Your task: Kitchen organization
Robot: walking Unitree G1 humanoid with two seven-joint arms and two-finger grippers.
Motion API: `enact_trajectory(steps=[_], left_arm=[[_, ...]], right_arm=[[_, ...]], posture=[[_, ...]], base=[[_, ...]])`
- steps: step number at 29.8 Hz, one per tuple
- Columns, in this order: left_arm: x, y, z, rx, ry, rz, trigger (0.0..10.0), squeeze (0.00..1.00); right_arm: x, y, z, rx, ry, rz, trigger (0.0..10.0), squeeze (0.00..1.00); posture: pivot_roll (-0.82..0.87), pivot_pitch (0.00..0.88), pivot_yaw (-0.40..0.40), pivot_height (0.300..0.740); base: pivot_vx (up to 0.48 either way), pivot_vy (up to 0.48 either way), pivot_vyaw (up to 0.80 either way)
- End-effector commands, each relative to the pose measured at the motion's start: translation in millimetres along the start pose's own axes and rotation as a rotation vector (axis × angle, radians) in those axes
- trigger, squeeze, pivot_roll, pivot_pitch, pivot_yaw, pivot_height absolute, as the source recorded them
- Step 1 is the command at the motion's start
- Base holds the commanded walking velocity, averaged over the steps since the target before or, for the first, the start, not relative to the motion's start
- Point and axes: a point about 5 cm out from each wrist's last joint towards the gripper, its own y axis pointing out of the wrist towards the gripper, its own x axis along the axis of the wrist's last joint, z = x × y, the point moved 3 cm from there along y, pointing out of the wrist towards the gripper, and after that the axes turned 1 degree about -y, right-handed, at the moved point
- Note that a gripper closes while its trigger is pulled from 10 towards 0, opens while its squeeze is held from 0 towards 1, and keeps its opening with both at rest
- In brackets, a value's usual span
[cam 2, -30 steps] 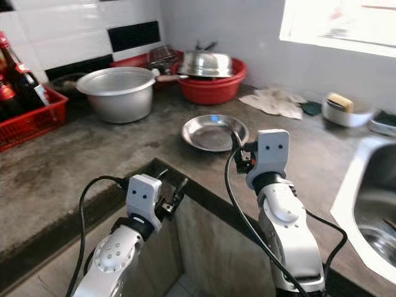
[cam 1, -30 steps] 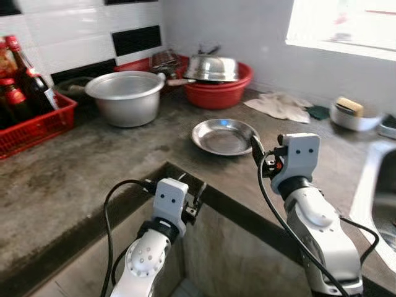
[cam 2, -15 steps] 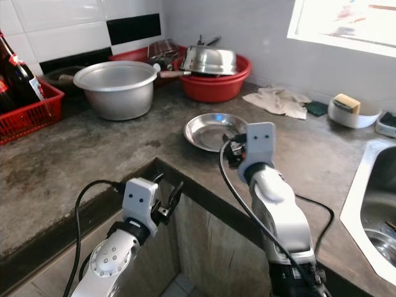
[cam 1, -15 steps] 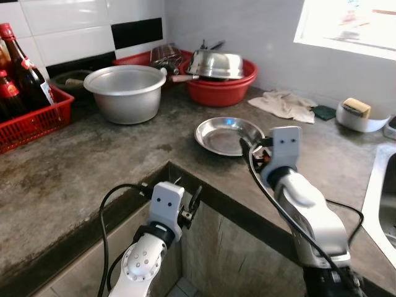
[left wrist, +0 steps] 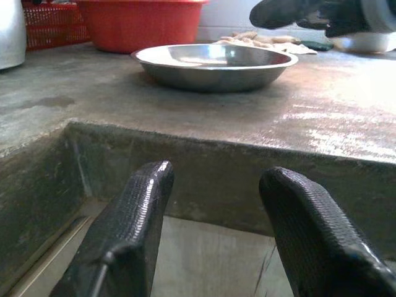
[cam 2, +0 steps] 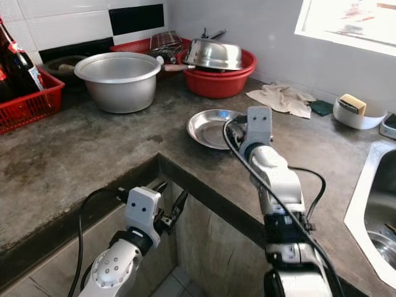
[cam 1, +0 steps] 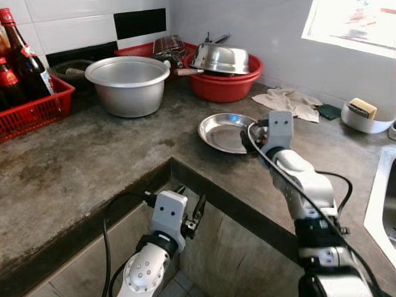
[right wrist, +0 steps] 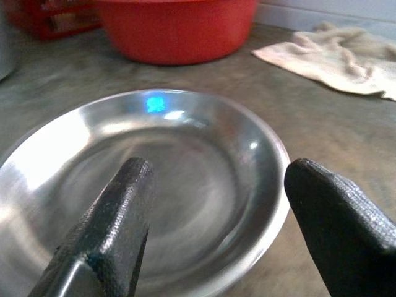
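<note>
left eye view: one steel plate (cam 1: 226,132) lies mid-counter (cam 1: 93,154); at its 11 o'clock one large pot (cam 1: 129,85), at 12 one red basin (cam 1: 224,86) holding an upturned bowl (cam 1: 219,59), at 2 one rag (cam 1: 288,102). right gripper (right wrist: 216,213) reaches over the plate's near rim, fingers wide. left gripper (left wrist: 213,238) hangs below the counter edge, fingers apart.

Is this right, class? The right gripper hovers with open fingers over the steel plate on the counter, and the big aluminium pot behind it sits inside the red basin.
Not quite. The aluminium pot stands on the counter itself, beside the red basin, as the left eye view shows; the basin holds an upturned steel bowl instead. The rest holds: the right gripper hovers open over the steel plate.
</note>
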Motion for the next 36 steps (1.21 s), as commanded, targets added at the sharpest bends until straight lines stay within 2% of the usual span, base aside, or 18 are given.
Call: enact_trajectory(steps=[1,2,7,12,17,19,21,25,33,36], left_arm=[[3,-0.9,-1.6,0.003,0.000,-0.006,10.0,0.00],[3,-0.9,-1.7,0.003,0.000,-0.005,10.0,0.00],[3,-1.2,-2.2,0.004,0.000,-0.005,10.0,0.00],[4,-0.6,-3.4,0.000,-0.004,-0.005,10.0,0.00],[5,1.5,-4.5,-0.005,-0.006,-0.008,10.0,0.00],[5,1.6,-4.9,-0.007,-0.005,-0.009,10.0,0.00],[4,0.8,-5.3,-0.009,-0.002,-0.008,10.0,0.00],[1,-0.7,-6.3,-0.011,0.005,0.003,10.0,0.00],[2,-0.9,-6.5,-0.014,0.019,-0.002,10.0,0.00],[3,-0.4,-5.9,-0.011,0.020,-0.004,10.0,0.00]], right_arm=[[4,5.6,-9.5,-0.065,-0.020,0.010,10.0,0.00],[5,9.6,-13.3,-0.095,-0.020,0.020,10.0,0.00],[2,14.1,-13.6,-0.086,0.019,0.068,10.0,0.00],[-10,21.0,-6.7,-0.035,0.119,0.159,10.0,0.00],[-13,26.7,-2.8,-0.026,0.177,0.205,10.0,0.00],[-13,27.3,-3.6,-0.033,0.167,0.211,10.0,0.00],[-10,30.0,-4.7,-0.045,0.211,0.220,10.0,0.00],[-7,31.2,-2.9,-0.032,0.226,0.226,10.0,0.00],[-17,32.5,-3.9,-0.063,0.297,0.326,10.0,0.00],[-19,32.5,-5.9,-0.080,0.289,0.341,10.0,0.00]], posture=[[0.05,0.046,-0.088,0.740],[0.05,0.045,-0.088,0.740],[0.05,0.044,-0.088,0.740],[0.05,0.040,-0.091,0.740],[0.06,0.038,-0.093,0.740],[0.06,0.038,-0.093,0.740],[0.05,0.043,-0.094,0.740],[0.06,0.046,-0.095,0.740],[0.06,0.052,-0.096,0.740],[0.06,0.052,-0.097,0.740]], base=[[0.000,0.000,0.00],[0.000,0.000,0.00],[0.000,0.000,0.00],[0.000,0.000,0.00],[0.000,0.000,0.00],[0.000,0.000,0.00],[0.000,0.000,0.00],[0.000,0.000,0.00],[0.000,0.000,0.00],[0.000,0.000,0.00]])
